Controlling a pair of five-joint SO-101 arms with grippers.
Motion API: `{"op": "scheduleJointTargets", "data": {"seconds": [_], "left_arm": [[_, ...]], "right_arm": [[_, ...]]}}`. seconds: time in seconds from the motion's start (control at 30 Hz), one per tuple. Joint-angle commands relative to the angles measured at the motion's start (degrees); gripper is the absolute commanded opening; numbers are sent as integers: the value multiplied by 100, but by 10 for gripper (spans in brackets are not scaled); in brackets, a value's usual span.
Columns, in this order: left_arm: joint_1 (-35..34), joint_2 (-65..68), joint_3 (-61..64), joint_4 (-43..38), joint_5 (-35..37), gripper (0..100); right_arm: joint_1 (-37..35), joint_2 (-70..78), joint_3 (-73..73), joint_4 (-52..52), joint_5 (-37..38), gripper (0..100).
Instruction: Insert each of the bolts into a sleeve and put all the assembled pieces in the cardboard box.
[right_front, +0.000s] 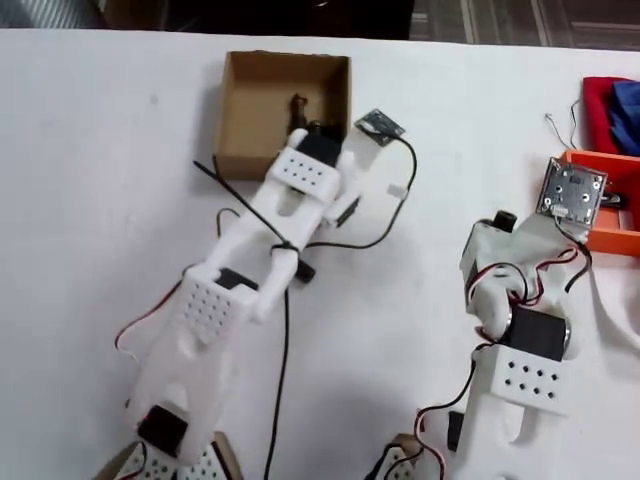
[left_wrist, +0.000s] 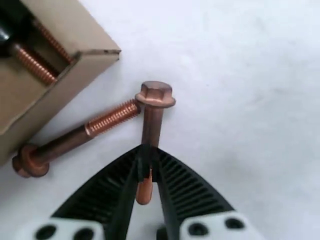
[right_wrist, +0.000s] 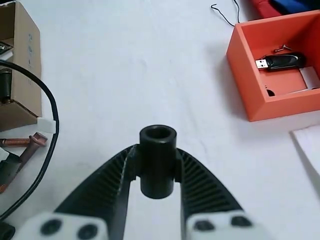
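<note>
Brown cardboard box (right_front: 250, 110) far centre-left on white table (right_front: 100, 200). Long copper bolt (left_wrist: 75, 140) lies just beside it. Orange plastic tray (right_front: 612, 240) at right edge.

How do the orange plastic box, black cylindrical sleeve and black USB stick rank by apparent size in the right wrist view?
1. orange plastic box
2. black cylindrical sleeve, enlarged by nearness to the camera, so true size unsure
3. black USB stick

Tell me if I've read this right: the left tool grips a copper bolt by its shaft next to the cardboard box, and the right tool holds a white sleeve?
Not quite. The sleeve in the right tool is black, not white, as the right wrist view shows. The rest holds: the left tool grips a copper bolt by its shaft next to the cardboard box.
</note>
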Motion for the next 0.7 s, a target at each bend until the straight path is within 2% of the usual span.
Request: {"op": "scheduleJointTargets", "data": {"seconds": [0.0,0.2,0.43,0.67], "left_arm": [[-35,-53,-242,158,-18,24],[-9,-53,-242,527,-18,30],[343,-79,-251,598,-26,31],[316,-88,-251,422,-26,32]], "right_arm": [[312,-145,-53,-119,-44,19],[1253,-145,-193,-180,-492,19],[1288,-145,-176,-180,-501,19],[1279,-145,-167,-180,-484,19]]}}
